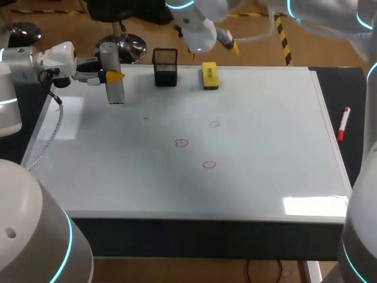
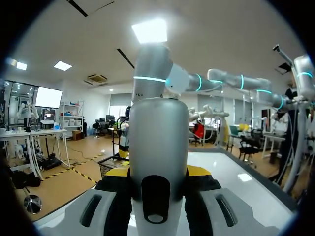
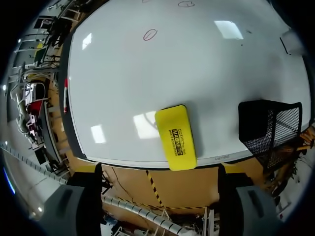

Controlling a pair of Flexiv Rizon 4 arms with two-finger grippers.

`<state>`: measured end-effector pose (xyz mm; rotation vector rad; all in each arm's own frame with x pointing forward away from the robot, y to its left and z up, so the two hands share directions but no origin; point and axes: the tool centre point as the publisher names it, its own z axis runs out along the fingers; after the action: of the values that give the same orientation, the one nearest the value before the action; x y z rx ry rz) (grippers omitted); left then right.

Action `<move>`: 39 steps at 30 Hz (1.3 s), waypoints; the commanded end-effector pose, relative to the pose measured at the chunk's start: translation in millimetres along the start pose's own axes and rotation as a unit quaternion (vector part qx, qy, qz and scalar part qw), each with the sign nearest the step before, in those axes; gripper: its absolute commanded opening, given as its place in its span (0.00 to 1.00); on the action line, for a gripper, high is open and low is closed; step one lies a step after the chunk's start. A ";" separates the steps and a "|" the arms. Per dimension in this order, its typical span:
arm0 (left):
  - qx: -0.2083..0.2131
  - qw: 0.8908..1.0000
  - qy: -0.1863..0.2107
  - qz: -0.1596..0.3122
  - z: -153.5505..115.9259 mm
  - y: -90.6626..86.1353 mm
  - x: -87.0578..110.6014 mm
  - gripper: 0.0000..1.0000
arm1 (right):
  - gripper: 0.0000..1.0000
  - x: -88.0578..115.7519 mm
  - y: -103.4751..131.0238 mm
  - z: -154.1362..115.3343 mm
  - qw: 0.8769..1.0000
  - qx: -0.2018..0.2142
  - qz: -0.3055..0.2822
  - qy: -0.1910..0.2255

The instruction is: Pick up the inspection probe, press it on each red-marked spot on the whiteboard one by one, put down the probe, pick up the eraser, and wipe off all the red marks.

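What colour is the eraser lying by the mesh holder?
The eraser is bright yellow with dark print on top; it shows best in the right wrist view.

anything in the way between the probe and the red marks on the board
Nothing visible. The left gripper holds the probe at the whiteboard's far left corner; only bare board lies between it and the red marks. The mesh holder and eraser sit along the far edge, aside.
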<state>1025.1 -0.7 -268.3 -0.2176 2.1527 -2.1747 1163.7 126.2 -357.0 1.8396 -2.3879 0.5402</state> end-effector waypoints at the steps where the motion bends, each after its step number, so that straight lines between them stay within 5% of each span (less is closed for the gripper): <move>1: 0.000 1.000 0.000 0.000 -0.2 -0.8 0.0 0.00 | 1.00 11.4 4.9 8.1 0.999 0.001 0.009 -0.040; 21: 0.000 1.000 0.000 0.000 -0.2 -0.8 0.0 0.00 | 1.00 0.3 12.8 26.6 0.993 0.003 -0.039 -0.116; 39: 0.000 1.000 0.000 0.000 -0.2 -0.8 0.0 0.00 | 1.00 -15.2 -1.2 53.2 0.983 -0.048 -0.091 -0.153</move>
<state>1025.1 -0.6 -268.3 -0.2175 2.1528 -2.1746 1163.4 119.7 -406.2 2.2129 -2.3539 0.1492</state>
